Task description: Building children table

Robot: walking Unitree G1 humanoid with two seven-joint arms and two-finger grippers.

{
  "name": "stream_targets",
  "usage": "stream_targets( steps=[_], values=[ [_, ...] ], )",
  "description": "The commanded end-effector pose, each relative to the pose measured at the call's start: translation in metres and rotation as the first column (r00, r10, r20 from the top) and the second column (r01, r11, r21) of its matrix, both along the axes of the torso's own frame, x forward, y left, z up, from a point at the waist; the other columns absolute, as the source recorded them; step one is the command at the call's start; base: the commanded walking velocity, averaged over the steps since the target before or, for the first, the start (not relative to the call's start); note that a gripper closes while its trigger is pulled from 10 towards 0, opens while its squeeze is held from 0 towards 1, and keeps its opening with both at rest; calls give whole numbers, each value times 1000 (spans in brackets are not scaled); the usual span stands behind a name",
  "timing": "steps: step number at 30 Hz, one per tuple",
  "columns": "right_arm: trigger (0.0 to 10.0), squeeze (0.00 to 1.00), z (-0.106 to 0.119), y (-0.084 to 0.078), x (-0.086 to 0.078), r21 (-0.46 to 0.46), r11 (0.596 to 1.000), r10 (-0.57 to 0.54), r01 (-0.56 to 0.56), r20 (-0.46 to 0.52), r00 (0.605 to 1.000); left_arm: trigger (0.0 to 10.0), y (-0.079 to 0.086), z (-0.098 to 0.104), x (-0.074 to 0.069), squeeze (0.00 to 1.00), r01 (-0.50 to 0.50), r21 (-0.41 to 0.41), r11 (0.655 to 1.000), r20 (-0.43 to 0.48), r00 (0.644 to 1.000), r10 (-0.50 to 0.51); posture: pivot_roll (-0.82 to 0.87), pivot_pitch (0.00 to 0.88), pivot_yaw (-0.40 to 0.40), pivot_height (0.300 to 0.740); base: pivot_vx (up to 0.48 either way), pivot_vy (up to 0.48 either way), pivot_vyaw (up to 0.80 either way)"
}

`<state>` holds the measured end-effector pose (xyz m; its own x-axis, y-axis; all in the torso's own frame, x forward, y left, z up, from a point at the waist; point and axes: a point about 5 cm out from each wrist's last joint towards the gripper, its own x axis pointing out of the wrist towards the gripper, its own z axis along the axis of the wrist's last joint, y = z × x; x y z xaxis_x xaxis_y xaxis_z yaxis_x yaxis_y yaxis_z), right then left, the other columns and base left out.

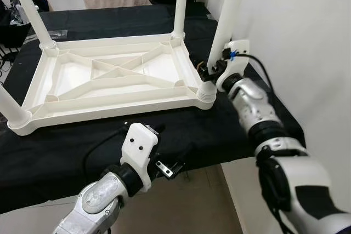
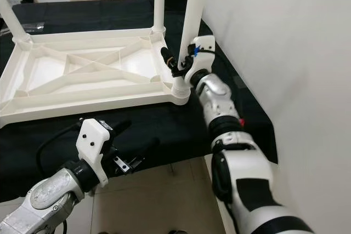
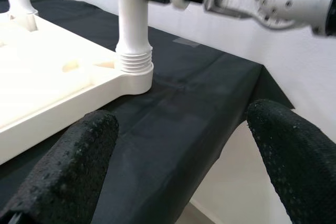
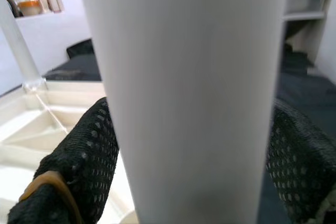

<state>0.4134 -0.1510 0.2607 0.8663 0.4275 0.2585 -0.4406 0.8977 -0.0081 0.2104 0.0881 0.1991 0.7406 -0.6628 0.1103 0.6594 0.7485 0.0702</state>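
The right tool [image 2: 176,65] clasps the near-right leg [image 1: 225,23], seated in the corner socket of the upturned tabletop [image 1: 109,75] on the black worktop [image 1: 71,146], likely screwing it home; left tool [image 1: 170,165] hovers wide, ready to steady.

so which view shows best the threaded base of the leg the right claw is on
Left wrist view: the leg's ribbed base sits in the tabletop's corner socket, close and sharp. Both eye views show it smaller beside the right claw. In the right wrist view the shaft hides the base.
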Motion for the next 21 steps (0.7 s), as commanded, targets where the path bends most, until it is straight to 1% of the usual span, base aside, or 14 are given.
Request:
stream_targets(
  steps=[1,2,3,5,6,8,10,13,14,15,19,21],
  values=[
    [10000,0,-2,0,0,21,999,29,-29,-7,1000,10000,-2,-2,-1,0,4,2,1000,-8,1000,-4,130,160,-64,740,0,0,0],
    [10000,0,-2,0,0,21,999,29,-29,-7,1000,10000,-2,-2,-1,0,4,2,1000,-8,1000,-4,130,160,-64,740,0,0,0],
    [10000,0,-2,2,-1,35,995,95,-94,-29,995,10000,-2,-2,-1,0,6,3,1000,-8,1000,-6,135,161,-64,740,0,0,0],
    [10000,0,-5,6,-3,53,971,238,-235,-72,969,10000,-2,-2,-1,0,7,3,1000,-8,1000,-7,138,163,-63,740,0,0,0],
    [10000,0,-5,6,-3,53,971,238,-235,-72,969,10000,-2,-2,-1,0,7,3,1000,-8,1000,-7,138,163,-63,740,0,0,0],
    [10000,0,-8,11,-4,48,950,313,-310,-101,944,10000,-2,-2,-2,0,8,2,1000,-9,1000,-8,142,165,-65,740,0,0,0],
    [10000,0,-9,14,-5,36,938,348,-346,-119,930,10000,-2,-2,-3,0,10,0,1000,-10,1000,-10,144,166,-65,740,0,0,0],
    [10000,0,-9,15,-4,33,937,349,-348,-122,929,10000,-2,-2,-3,0,10,0,1000,-10,1000,-10,144,166,-65,740,0,0,0],
    [4314,0,-8,16,-4,33,939,344,-343,-124,931,10000,-2,-1,-3,0,11,0,1000,-11,1000,-11,147,168,-64,740,0,0,0],
    [0,0,-7,16,-3,34,942,334,-333,-119,935,10000,-2,-1,-4,0,12,0,1000,-12,1000,-12,147,168,-64,740,0,0,0],
    [0,0,-6,17,-2,34,951,309,-307,-118,944,10000,-2,-1,-4,0,13,0,1000,-13,1000,-13,147,170,-63,740,0,0,0],
    [0,0,-7,18,0,21,968,251,-251,-129,959,10000,-3,-1,-4,0,14,-1,1000,-12,1000,-14,146,170,-62,740,0,0,0]
  ],
)
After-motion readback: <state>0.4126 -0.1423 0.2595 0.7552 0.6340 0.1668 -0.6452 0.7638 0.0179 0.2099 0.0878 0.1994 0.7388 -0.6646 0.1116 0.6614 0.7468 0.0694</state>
